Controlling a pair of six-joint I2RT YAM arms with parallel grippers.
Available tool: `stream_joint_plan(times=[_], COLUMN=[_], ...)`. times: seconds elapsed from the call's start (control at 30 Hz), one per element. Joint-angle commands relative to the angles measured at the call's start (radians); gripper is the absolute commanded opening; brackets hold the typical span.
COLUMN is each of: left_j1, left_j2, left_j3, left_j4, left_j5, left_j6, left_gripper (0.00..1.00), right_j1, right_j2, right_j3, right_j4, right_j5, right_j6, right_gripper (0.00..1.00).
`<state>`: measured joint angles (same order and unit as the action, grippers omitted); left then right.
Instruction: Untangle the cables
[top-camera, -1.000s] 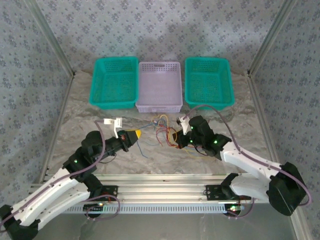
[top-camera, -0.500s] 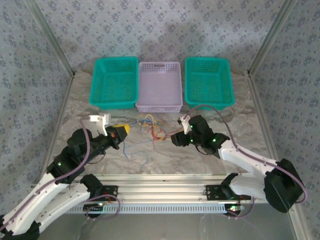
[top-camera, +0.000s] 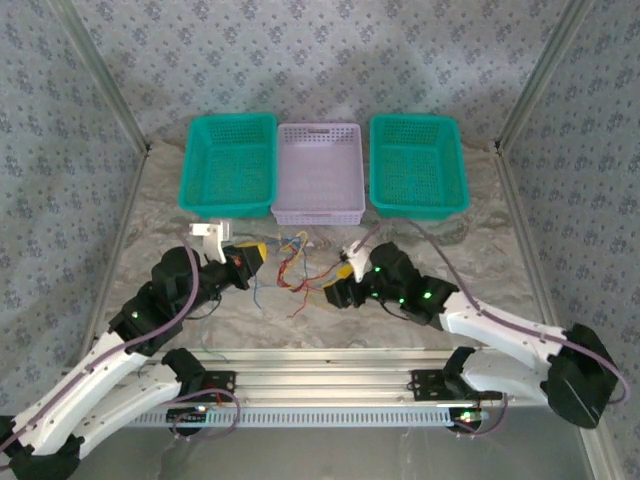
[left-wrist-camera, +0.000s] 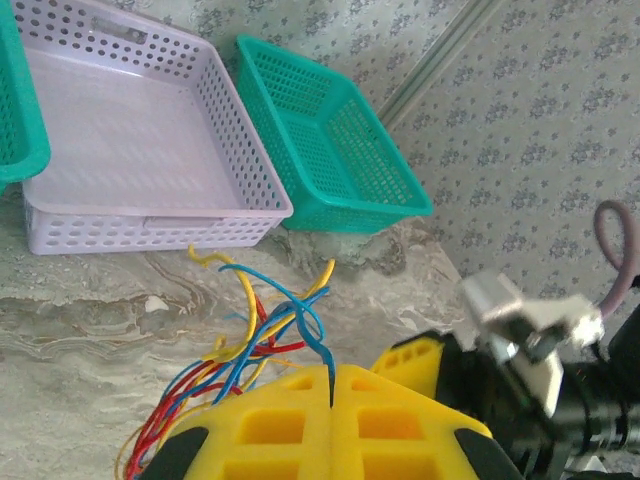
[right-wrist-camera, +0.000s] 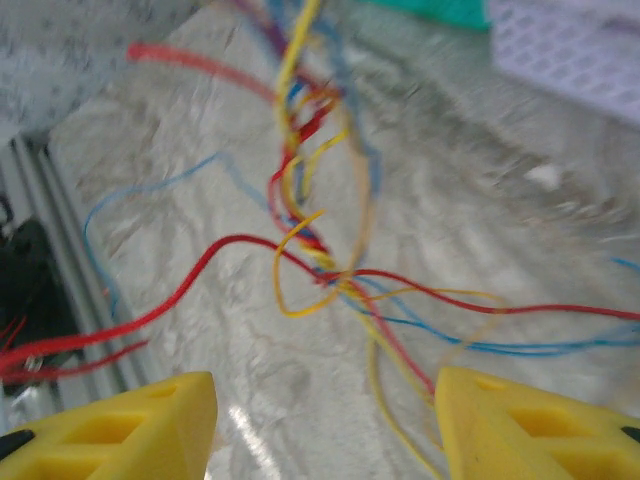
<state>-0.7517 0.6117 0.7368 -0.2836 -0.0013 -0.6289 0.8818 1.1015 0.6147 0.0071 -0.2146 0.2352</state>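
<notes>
Cables (top-camera: 296, 270) lie in a red, yellow and blue knot on the table between your two grippers. Your left gripper (left-wrist-camera: 331, 375) has its jaws pressed together on a blue strand of them. Your right gripper (right-wrist-camera: 325, 410) has its jaws wide apart and holds nothing, with the knot just ahead of them.

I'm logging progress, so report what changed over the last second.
The left gripper, shut on a blue cable, drew back to the left. The right gripper, open, slid left toward the cables, which bunched up between them. The baskets stayed put.
</notes>
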Motion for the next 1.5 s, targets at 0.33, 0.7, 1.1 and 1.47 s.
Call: stream_joint_plan(times=[0.33,0.7,1.1,1.47], left_j1=[0.007,0.005,0.007,0.009], left_j2=[0.037,0.012,-0.12,-0.113], left_j3=[-0.014,-0.065,-0.039,0.007], left_j4=[0.163,0.23,0.018,-0.154], left_j5=[0.063,0.077,-0.102,-0.262], left_j6=[-0.061,-0.121,-0.074,-0.034], left_gripper=[0.0,0.0,0.0,0.0], right_j1=[0.098,0.09,0.057,-0.132], right_j2=[0.233,0.398,0.287,0.006], right_j3=[0.052,0.111,0.036,-0.06], right_j4=[0.162,0.292,0.169,-0.02], right_j5=[0.27,0.342,0.488,0.449], right_j6=[0.102,0.166,0.173,0.178], right_gripper=[0.61,0.56,0.0,0.0])
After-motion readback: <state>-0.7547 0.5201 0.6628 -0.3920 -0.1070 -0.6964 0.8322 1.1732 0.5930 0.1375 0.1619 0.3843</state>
